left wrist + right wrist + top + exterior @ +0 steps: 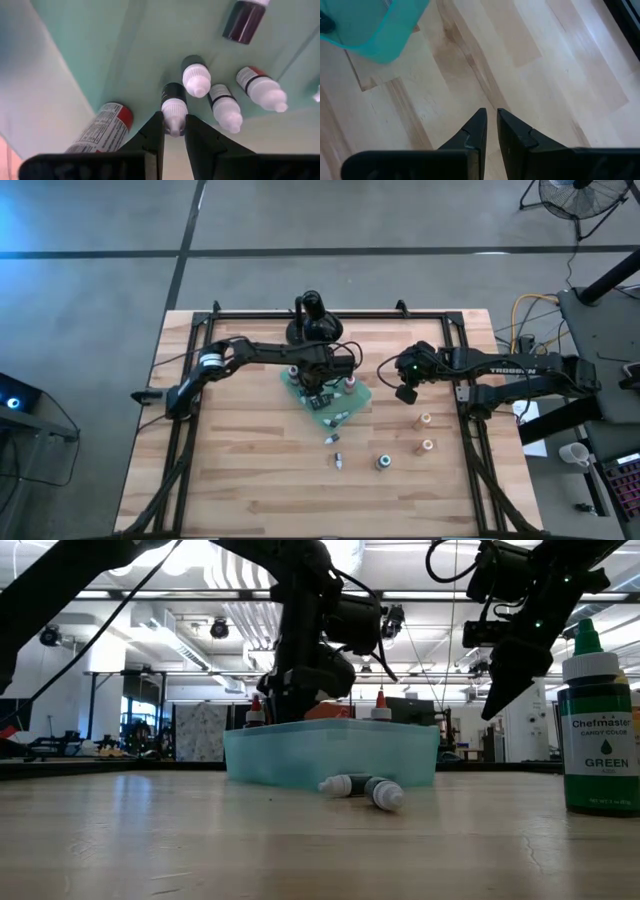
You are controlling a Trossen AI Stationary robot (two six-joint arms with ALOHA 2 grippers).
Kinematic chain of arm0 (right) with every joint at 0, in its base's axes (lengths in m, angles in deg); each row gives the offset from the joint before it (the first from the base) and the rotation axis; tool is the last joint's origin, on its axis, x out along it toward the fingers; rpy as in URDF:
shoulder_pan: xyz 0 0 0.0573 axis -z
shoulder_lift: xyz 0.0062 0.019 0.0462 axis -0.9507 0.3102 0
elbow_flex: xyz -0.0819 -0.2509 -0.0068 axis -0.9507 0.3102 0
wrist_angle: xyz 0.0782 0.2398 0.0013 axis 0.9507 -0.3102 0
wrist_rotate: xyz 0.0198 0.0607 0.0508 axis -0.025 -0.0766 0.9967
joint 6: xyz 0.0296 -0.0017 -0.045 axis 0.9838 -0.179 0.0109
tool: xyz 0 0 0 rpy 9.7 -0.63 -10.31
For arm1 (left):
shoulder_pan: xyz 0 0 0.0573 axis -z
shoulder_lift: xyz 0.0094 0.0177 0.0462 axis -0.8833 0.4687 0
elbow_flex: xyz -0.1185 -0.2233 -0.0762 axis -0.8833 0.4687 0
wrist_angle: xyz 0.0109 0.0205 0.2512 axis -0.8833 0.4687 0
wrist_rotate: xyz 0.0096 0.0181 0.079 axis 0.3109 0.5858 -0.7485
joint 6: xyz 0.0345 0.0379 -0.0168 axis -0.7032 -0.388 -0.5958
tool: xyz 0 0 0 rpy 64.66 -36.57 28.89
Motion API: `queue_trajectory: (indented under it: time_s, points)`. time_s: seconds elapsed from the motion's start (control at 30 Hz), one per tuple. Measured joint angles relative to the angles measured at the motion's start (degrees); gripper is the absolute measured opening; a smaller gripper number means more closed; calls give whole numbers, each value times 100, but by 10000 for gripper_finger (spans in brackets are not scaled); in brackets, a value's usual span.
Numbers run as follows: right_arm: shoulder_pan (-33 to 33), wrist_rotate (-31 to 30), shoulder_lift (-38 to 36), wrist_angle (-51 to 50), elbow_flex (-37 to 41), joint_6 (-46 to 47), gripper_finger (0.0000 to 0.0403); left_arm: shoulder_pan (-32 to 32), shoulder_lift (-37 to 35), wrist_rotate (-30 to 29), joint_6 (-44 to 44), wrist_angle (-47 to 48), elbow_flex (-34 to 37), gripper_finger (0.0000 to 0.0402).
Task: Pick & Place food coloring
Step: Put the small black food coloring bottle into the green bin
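A translucent teal tray [360, 402] lies mid-table and holds several small food coloring bottles standing cap up [196, 75], [225, 107], [262, 90]; a red-labelled one [102, 131] stands upright. My left gripper [320, 387] points straight down into the tray, shut on a dark bottle with a white cap [174, 95]. In the low view the tray wall [330, 755] hides its fingertips. My right gripper [490, 114] hangs shut above bare wood to the tray's right, holding nothing. More bottles lie or stand on the table [334, 440], [338, 461], [382, 463], [425, 420], [427, 446]. My left gripper pinches the white cap [174, 119] of the dark bottle between its two fingers [156, 127], at the cap's narrow tip. The fingers come from above, pointing down. The bottle stands upright below them inside the tray; whether its base rests on the tray floor I cannot tell.
A black round-based stand [310, 320] rises just behind the tray. A green-capped bottle [598, 730] stands close to the low camera at the right. Two bottles [350, 785], [385, 795] lie in front of the tray. A black rail frame [440, 315] borders the wooden table.
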Motion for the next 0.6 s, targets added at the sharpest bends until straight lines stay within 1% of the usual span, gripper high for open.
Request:
queue_trajectory:
  time_s: [0.5,0.6]
  points:
    - [0,2,0,3,0,34,38,0,0,0,39,-51,27,44]
    - [0,2,0,5,0,34,38,4,0,0,54,-66,25,55]
